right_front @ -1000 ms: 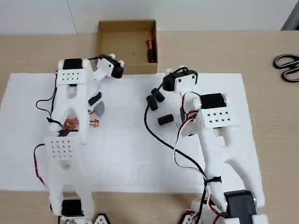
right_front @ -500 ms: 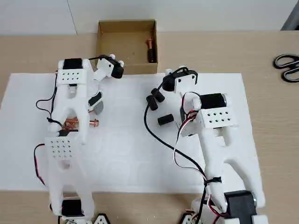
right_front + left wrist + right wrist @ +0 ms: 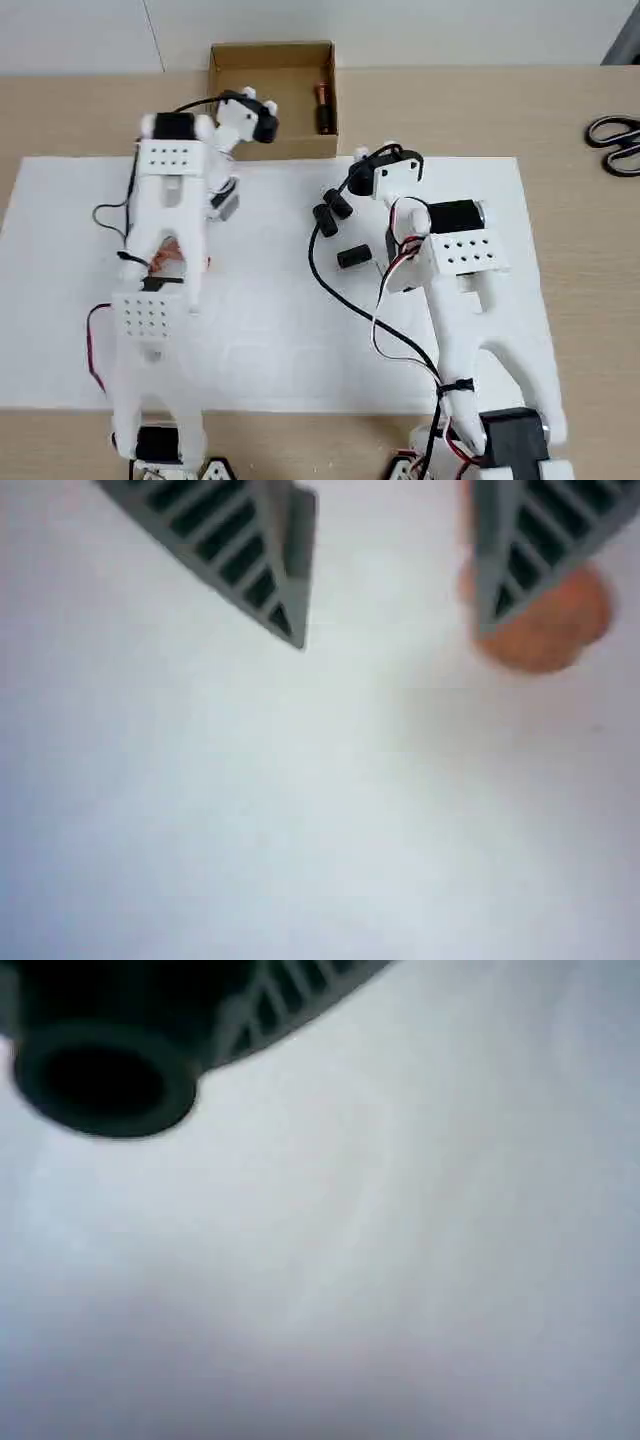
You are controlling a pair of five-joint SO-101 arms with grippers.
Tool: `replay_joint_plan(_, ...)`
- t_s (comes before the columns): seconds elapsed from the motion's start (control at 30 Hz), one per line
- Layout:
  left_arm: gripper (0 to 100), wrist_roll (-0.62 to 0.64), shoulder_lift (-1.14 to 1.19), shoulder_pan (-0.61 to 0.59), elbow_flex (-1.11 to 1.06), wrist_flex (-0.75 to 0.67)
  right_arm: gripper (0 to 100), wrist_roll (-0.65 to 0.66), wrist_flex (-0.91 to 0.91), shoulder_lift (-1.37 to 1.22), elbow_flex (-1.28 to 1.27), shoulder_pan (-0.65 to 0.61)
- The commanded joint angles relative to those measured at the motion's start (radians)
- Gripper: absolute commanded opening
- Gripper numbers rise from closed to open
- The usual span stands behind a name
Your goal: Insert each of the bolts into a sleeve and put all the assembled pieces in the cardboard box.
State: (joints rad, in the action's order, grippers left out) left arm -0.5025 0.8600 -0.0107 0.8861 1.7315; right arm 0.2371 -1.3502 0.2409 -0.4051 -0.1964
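High view: the left arm has advanced toward the cardboard box (image 3: 268, 60); the right arm is unchanged.

The left pincer (image 3: 225, 203) is released, with its fingers (image 3: 285, 600) spread over bare white sheet (image 3: 270, 330) and nothing between them. A copper bolt (image 3: 545, 630) lies just outside one finger. Compared with 0.5 s ago, this pincer sits closer to the sheet's far edge and the box's front wall. An assembled piece (image 3: 322, 108) lies in the box beyond the pincer. Whether the right pincer (image 3: 388, 250) is released or clenched cannot be determined. A black sleeve (image 3: 352, 256) lies just beside it and two more sleeves (image 3: 330, 212) lie near it, all positioned as before. Open sheet extends between the two arms. Scissors (image 3: 615, 140) lie well apart at the table edge.
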Motion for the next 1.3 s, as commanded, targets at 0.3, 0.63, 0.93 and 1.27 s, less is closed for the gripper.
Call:
replay_joint_plan(0.3, 10, 0.084, -0.012, -0.054, 0.096, 0.021, 0.4, 0.009, 0.012, 0.048, -0.058, 0.008)
replay_joint_plan(0.63, 10, 0.152, -0.012, -0.256, 0.074, 0.023, 0.4, 0.009, 0.013, 0.048, -0.058, 0.004)
replay_joint_plan(0.93, 10, 0.066, -0.005, -0.242, 0.018, 0.014, 0.4, 0.005, 0.013, 0.044, -0.058, 0.004)
replay_joint_plan(1.27, 11, 0.026, 0.0, -0.183, 0.016, -0.009, 0.4, 0.003, 0.013, 0.048, -0.058, 0.004)
